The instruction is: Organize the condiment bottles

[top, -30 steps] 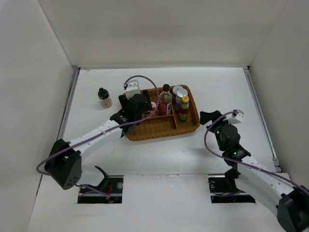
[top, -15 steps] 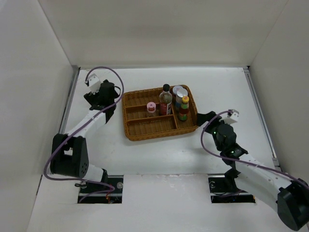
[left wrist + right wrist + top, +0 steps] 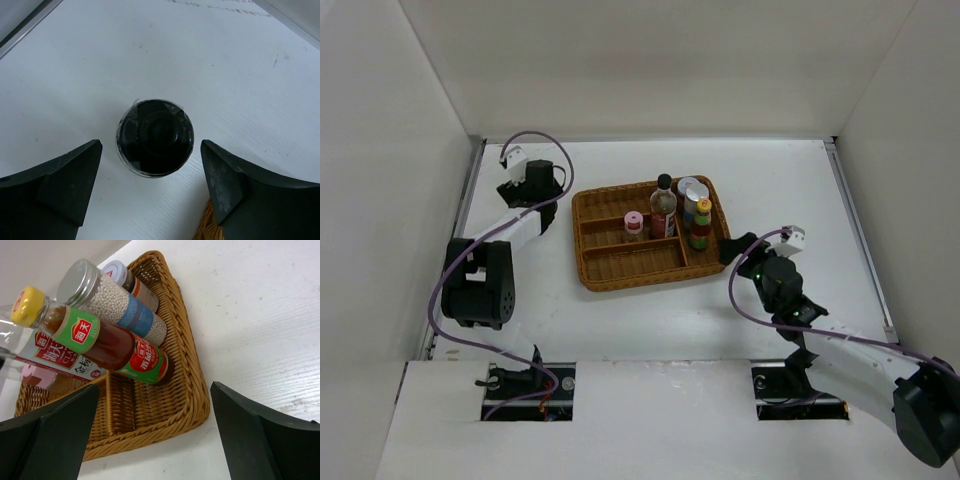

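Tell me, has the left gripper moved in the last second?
Yes. The left gripper went left, off the wicker tray; now it hangs open above the black-capped jar.

The left arm [image 3: 512,230] stood folded along the left side of the frame. The left gripper [image 3: 538,182] sat at the upper left, tilted well off straight down, jaws apart. The right arm [image 3: 840,345] stretched from the lower right toward the centre, with the right gripper [image 3: 731,249] held low, jaws spread wide.
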`<state>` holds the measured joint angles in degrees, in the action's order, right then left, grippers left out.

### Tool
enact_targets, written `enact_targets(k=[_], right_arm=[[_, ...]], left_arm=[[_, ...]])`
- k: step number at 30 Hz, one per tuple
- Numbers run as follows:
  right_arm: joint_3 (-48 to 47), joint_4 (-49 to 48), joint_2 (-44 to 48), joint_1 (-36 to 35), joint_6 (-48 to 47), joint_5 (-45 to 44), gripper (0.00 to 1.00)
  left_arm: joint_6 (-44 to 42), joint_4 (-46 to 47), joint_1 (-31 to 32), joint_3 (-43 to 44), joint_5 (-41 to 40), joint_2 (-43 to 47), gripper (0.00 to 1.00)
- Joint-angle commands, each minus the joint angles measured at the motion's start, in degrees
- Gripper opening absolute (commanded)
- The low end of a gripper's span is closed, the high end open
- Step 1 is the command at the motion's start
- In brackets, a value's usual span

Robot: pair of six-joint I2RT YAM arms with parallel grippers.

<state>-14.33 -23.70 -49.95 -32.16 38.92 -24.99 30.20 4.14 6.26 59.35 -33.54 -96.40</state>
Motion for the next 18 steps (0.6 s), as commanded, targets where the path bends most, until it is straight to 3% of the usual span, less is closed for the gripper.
enact_targets(k=[1,6,8,18], right_arm=[[-2.55,-3.54,-0.14,-0.66,-0.77,0.38,1.00],[-2.37,-3.54,-0.06,-0.75,-1.04,-0.06,1.00],[-2.20,-3.54,0.03,-0.75,-0.69,0.03,1.00],[-2.37,-5.21,-2.60,-0.75,-1.38,-0.49,1.00]], left_arm=[[-1.63,3.15,-1.03,3.57,1.19,-1.33,0.76],[-1.90,3.07,-1.47,3.58,1.20,-2.30,0.49],[-1.54,4.29,-1.13,1.22,0.24,1.28,0.41],[-1.54,5.00,13.62,-9.77,-3.11,26.25,0.39]])
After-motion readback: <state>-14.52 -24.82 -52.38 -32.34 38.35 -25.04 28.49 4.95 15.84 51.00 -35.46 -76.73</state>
